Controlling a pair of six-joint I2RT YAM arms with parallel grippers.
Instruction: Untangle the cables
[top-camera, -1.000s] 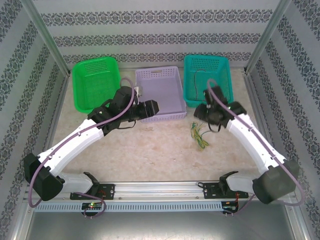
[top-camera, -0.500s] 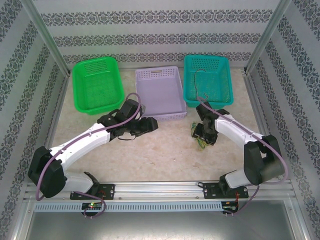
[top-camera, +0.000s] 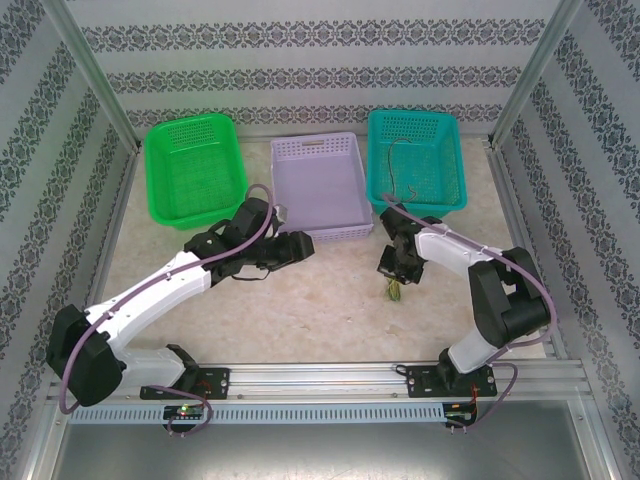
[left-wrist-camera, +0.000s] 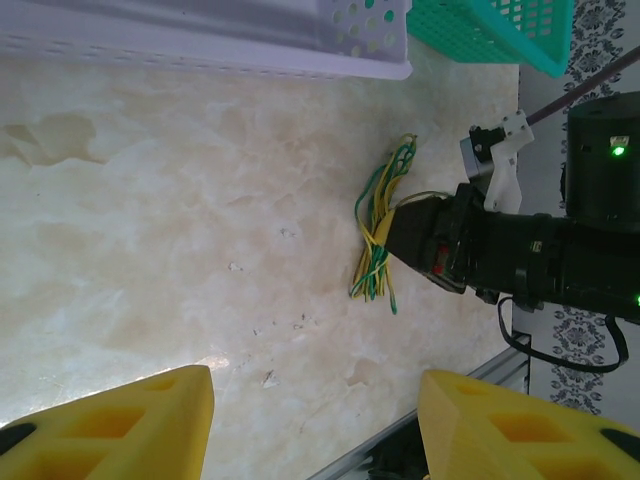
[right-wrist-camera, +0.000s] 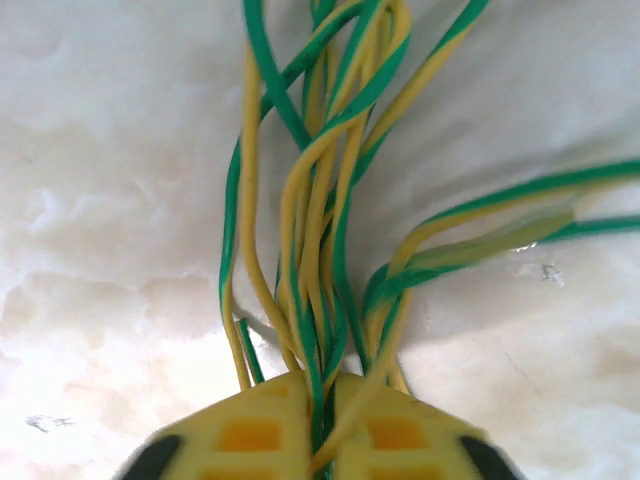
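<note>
On the table (top-camera: 330, 310), just in front of the teal basket (top-camera: 372, 190), your right gripper (right-wrist-camera: 322, 400) is pinched together on the cables (right-wrist-camera: 318, 200), a yellow and green bundle lying on the marble. Your left gripper (left-wrist-camera: 315, 425) hangs near the lilac basket (top-camera: 318, 236), fingers spread wide, holding nothing. A dark cable (top-camera: 396, 165) lies in the teal basket.

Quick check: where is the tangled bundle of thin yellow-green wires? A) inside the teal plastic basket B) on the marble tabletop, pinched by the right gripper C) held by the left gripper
B: the right gripper is shut on the yellow-green wire bundle, which lies on the marble tabletop.
</note>
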